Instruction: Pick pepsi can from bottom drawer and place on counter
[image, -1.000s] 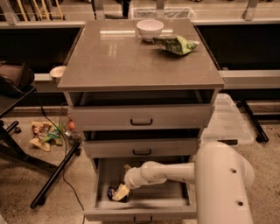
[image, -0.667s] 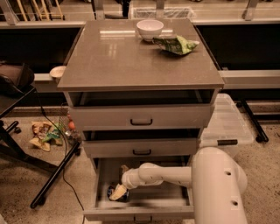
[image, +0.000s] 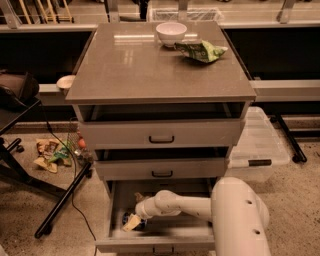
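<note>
The bottom drawer (image: 155, 244) is pulled open below two shallower grey drawers. My white arm reaches into it from the right. My gripper (image: 132, 222), with pale yellowish tips, is low in the drawer's left part, right at the pepsi can (image: 142, 224). The can shows only as a small dark blue shape, partly hidden behind the gripper. I cannot tell whether the gripper holds it. The counter (image: 150, 65) is the glossy grey-brown top of the cabinet.
A white bowl (image: 171, 33) and a green snack bag (image: 201, 50) lie at the back of the counter. The top drawer (image: 161, 134) and middle drawer (image: 161, 168) stick out slightly above my arm. A clear plastic bin (image: 260, 145) stands to the right. A black stand's legs (image: 60, 200) and litter lie to the left.
My gripper has shifted a little to the left and down inside the bottom drawer, closer onto the can. Nothing else has moved.
</note>
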